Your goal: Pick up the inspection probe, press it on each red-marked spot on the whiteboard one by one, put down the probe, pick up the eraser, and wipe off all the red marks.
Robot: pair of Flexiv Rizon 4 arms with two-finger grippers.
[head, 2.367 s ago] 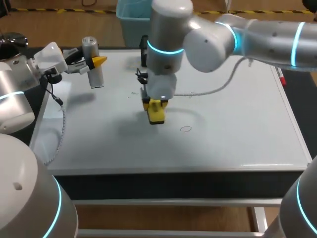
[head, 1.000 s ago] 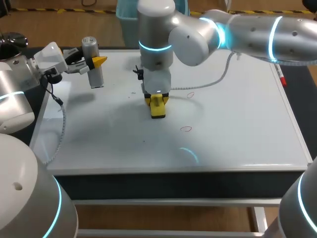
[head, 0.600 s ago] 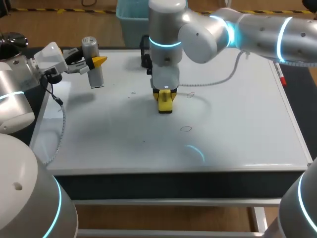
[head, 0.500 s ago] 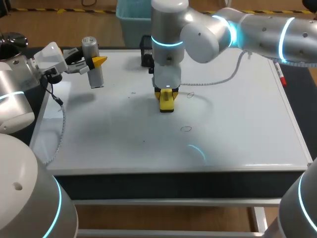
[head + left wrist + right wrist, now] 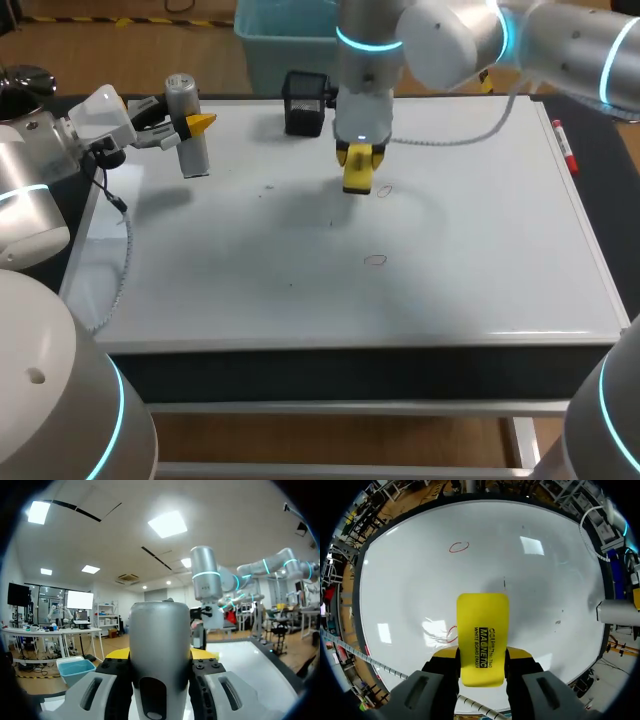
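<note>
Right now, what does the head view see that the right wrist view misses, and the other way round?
Only the head view shows the black box at the whiteboard's far edge. Only the right wrist view shows the print on the eraser. Both show eraser, whiteboard and two red marks.
</note>
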